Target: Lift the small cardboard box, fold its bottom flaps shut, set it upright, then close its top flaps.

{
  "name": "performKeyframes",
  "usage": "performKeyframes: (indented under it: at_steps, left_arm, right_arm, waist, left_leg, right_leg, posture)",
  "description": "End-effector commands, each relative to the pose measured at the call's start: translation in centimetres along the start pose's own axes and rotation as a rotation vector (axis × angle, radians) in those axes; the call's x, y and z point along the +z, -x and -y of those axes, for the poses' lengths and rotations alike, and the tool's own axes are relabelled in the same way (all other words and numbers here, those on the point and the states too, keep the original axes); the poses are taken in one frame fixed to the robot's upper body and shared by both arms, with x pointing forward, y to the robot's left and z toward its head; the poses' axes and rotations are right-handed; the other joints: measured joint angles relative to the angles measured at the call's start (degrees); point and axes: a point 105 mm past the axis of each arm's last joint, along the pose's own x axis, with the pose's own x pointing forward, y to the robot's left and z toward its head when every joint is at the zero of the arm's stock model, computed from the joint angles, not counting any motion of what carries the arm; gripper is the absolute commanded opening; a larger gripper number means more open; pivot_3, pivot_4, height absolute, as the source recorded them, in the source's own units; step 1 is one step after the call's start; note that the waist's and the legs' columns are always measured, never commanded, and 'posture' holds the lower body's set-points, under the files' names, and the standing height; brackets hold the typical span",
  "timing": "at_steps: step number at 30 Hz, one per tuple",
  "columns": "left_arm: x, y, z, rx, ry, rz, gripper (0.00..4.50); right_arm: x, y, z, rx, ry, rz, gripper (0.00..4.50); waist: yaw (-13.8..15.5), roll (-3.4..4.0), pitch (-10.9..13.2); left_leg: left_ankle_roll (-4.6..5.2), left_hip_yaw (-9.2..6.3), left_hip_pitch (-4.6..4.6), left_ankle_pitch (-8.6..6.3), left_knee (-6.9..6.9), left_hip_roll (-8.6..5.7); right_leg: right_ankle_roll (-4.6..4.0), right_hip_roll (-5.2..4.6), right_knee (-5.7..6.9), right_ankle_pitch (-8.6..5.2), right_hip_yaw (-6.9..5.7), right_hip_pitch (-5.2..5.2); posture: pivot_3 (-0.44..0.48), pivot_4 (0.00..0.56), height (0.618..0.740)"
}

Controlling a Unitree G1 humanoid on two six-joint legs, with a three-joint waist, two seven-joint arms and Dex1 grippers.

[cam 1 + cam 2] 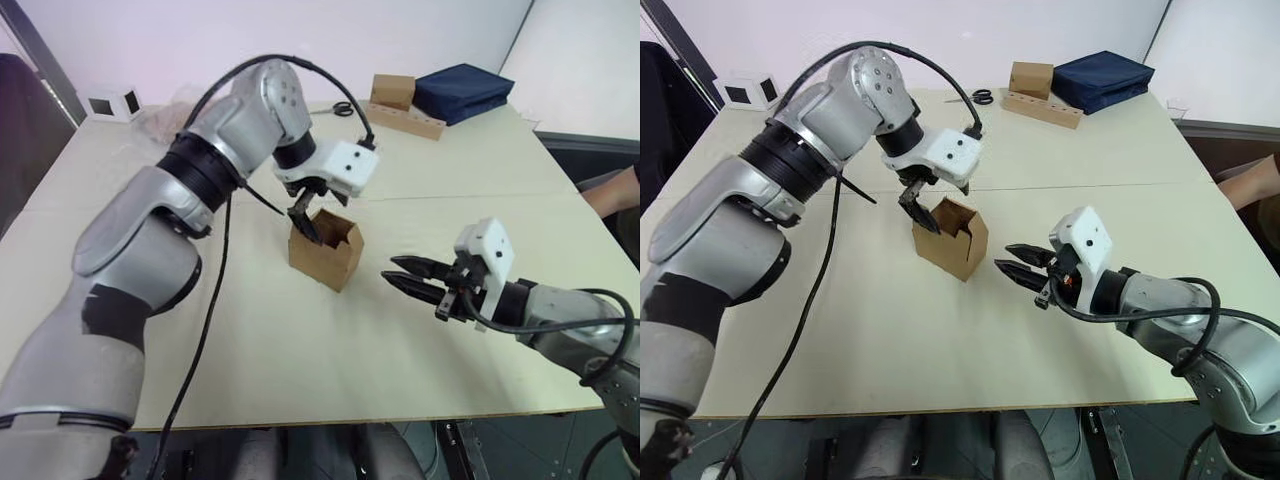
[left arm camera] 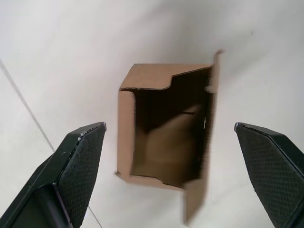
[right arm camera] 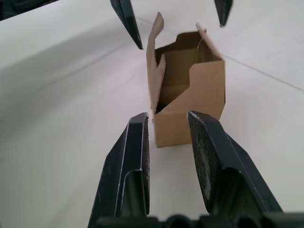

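The desk carried the small cardboard box near its middle, standing upright on its base with the open end facing up. Since the box sat squarely on the desk, the lifting, the folding of the bottom flaps and the setting upright looked done, though the underside itself was hidden. What remained, by the look of it, was the last step: the top flaps stood up or hung loose around the opening, none folded over.

The left gripper hung directly above the open top, jaws wide apart and empty, one finger on each side of the box in the wrist view. The right gripper lay low over the desk just right of the box, jaws slightly apart, holding nothing, pointed at the box's near side.
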Motion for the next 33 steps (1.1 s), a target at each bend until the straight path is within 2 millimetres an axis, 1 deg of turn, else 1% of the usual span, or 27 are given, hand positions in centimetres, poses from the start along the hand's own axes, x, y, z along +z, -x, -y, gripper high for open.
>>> performKeyframes:
  at_steps: [1,3,6,7,9,10,11,13,14,15,16,17,18,20,24,25,27,30,31,33]
  left_arm:
    - [0.6,3.8,0.2,0.082,0.051,0.157,4.48]
    - [-0.7,5.1,0.3,0.130,0.152,0.231,4.48]
    - [-2.8,6.5,0.3,0.214,0.276,0.329,4.48]
    - [-3.8,6.8,0.1,0.262,0.342,0.366,4.24]
    - [-5.6,6.9,0.1,0.330,0.430,0.409,3.66]
    - [-6.1,6.9,0.2,0.344,0.445,0.419,3.32]
    - [-7.4,6.3,0.5,0.367,0.496,0.436,2.85]
    - [-9.9,4.5,1.4,0.400,0.556,0.426,2.16]
    - [-11.0,3.6,1.8,0.414,0.587,0.417,1.73]
    - [-11.8,2.8,2.1,0.426,0.608,0.407,1.34]
    - [-12.5,2.0,2.5,0.441,0.617,0.400,0.97]
    - [-13.2,0.9,2.9,0.445,0.637,0.389,0.48]
    - [-13.7,0.1,3.3,0.448,0.646,0.382,0.10]
    - [-14.2,-0.9,3.7,0.461,0.640,0.374,0.02]
    - [-15.1,-4.6,4.1,0.506,0.713,0.401,0.02]
    - [-15.1,-5.1,4.2,0.509,0.711,0.403,0.02]
    - [-14.5,-6.0,4.1,0.511,0.738,0.451,0.02]
    - [-13.1,-7.3,4.5,0.470,0.724,0.502,0.02]
    - [-12.7,-7.5,4.8,0.450,0.718,0.511,0.02]
    - [-12.0,-7.8,5.3,0.422,0.706,0.519,0.02]
  right_arm:
    - [0.7,-0.4,0.4,-0.015,0.034,0.041,1.29]
    - [0.6,-0.8,1.0,-0.044,0.042,0.042,1.29]
    - [0.2,-1.5,1.4,-0.062,0.045,0.037,1.29]
    - [-0.2,-1.8,1.6,-0.073,0.050,0.025,1.29]
    - [-0.7,-2.3,2.2,-0.100,0.061,0.006,1.29]
    - [-0.7,-2.4,2.3,-0.108,0.066,0.002,1.29]
    - [-0.9,-2.7,2.5,-0.116,0.058,0.001,1.04]
    - [-1.3,-3.2,2.5,-0.124,0.049,-0.004,0.56]
    - [-1.5,-3.4,2.4,-0.123,0.045,-0.006,0.09]
    - [-1.7,-3.6,2.3,-0.121,0.041,-0.009,0.00]
    - [-1.9,-3.8,2.2,-0.121,0.040,-0.016,0.00]
    - [-2.4,-4.0,2.2,-0.125,0.041,-0.030,0.00]
    - [-2.6,-4.2,2.2,-0.127,0.042,-0.039,0.00]
    - [-3.0,-4.5,2.2,-0.130,0.041,-0.049,0.00]
    - [-4.3,-6.2,2.4,-0.144,0.022,-0.086,0.00]
    - [-4.5,-6.5,2.5,-0.149,0.019,-0.090,0.00]
    - [-5.0,-7.1,2.6,-0.149,0.015,-0.105,0.00]
    - [-5.7,-7.9,2.6,-0.134,0.030,-0.140,0.00]
    - [-5.8,-8.1,2.6,-0.128,0.026,-0.138,0.00]
    - [-5.8,-8.3,2.5,-0.117,0.022,-0.141,0.00]
  waist:
    - [-0.4,0.00,0.0]
    - [-0.9,0.00,0.0]
    - [-1.1,0.01,0.0]
    - [-1.1,0.03,0.0]
    - [-1.2,0.03,0.0]
    - [-1.2,0.03,0.0]
    - [-1.2,0.03,0.0]
    - [-1.2,0.05,0.0]
    - [-1.2,0.06,0.0]
    - [-1.2,0.06,0.0]
    - [-1.2,0.05,0.0]
    - [-1.2,0.05,0.0]
    - [-1.2,0.03,0.0]
    - [-1.0,0.02,0.0]
    - [-0.8,-0.03,-0.1]
    - [-0.9,-0.02,-0.1]
    - [-1.1,-0.02,-0.1]
    - [-1.2,-0.02,-0.1]
    - [-1.2,-0.02,-0.1]
    - [-1.2,-0.02,-0.1]
  left_leg:
    - [0.00,0.00,0.00,0.00,0.00,0.01]
    - [0.00,-0.01,-0.01,0.01,0.00,0.01]
    - [-0.02,0.01,0.00,0.02,0.01,0.00]
    - [-0.02,0.01,0.00,0.03,0.01,0.00]
    - [-0.01,0.00,0.01,0.03,0.01,0.00]
    - [-0.02,0.00,0.00,0.04,0.01,0.00]
    - [-0.03,0.00,0.00,0.04,0.02,0.00]
    - [-0.06,0.00,-0.03,0.06,0.01,0.00]
    - [-0.08,0.01,-0.03,0.08,0.01,0.00]
    - [-0.11,0.01,-0.02,0.09,0.01,0.00]
    - [-0.13,0.01,-0.02,0.10,0.01,0.00]
    - [-0.19,0.00,-0.04,0.14,0.01,0.00]
    - [-0.31,0.00,-0.08,0.20,0.01,0.00]
    - [-0.48,-0.01,-0.10,0.30,0.01,-0.01]
    - [-0.47,0.00,-0.10,0.29,0.03,-0.05]
    - [-0.46,0.00,-0.08,0.29,0.03,-0.06]
    - [-0.47,0.00,-0.06,0.29,0.02,-0.05]
    - [-0.57,-0.01,-0.07,0.35,0.03,-0.05]
    - [-0.75,-0.01,-0.07,0.45,0.02,-0.05]
    - [-0.77,-0.01,-0.06,0.46,0.02,-0.05]
  right_leg:
    - [0.00,0.00,0.01,0.00,0.00,-0.01]
    - [0.00,0.00,0.03,0.00,0.00,-0.03]
    - [0.00,-0.02,0.06,0.00,0.00,-0.03]
    - [0.00,-0.02,0.06,0.00,0.00,-0.03]
    - [0.00,-0.01,0.09,0.00,-0.01,-0.05]
    - [0.00,0.00,0.10,0.00,-0.01,-0.05]
    - [0.00,0.00,0.11,0.00,-0.01,-0.07]
    - [0.00,-0.02,0.10,0.00,0.00,-0.11]
    - [0.00,-0.04,0.11,0.00,0.00,-0.13]
    - [0.00,-0.05,0.14,0.00,0.01,-0.14]
    - [-0.01,-0.04,0.17,0.00,0.01,-0.15]
    - [-0.01,-0.04,0.19,0.00,0.01,-0.20]
    - [-0.01,-0.05,0.22,0.01,0.00,-0.26]
    - [-0.01,-0.07,0.23,0.01,-0.01,-0.26]
    - [-0.01,-0.11,0.28,0.02,-0.01,-0.25]
    - [-0.01,-0.12,0.32,0.02,-0.01,-0.25]
    - [-0.01,-0.11,0.36,0.02,0.00,-0.26]
    - [-0.01,-0.10,0.40,0.02,0.00,-0.29]
    - [-0.01,-0.09,0.40,0.02,0.00,-0.29]
    - [-0.01,-0.09,0.42,0.02,0.00,-0.29]
  posture:
    - [0.000,0.150,0.740]
    - [0.000,0.150,0.740]
    - [0.000,0.150,0.740]
    - [0.000,0.150,0.740]
    - [0.000,0.150,0.740]
    - [0.000,0.150,0.740]
    - [0.000,0.150,0.740]
    - [0.000,0.150,0.740]
    - [0.000,0.150,0.740]
    - [0.000,0.150,0.740]
    - [0.000,0.150,0.740]
    - [0.000,0.150,0.740]
    - [0.000,0.150,0.740]
    - [0.000,0.150,0.740]
    - [0.000,0.150,0.740]
    - [0.000,0.150,0.740]
    - [0.000,0.150,0.740]
    - [0.000,0.150,0.740]
    - [0.000,0.150,0.740]
    - [0.000,0.150,0.740]
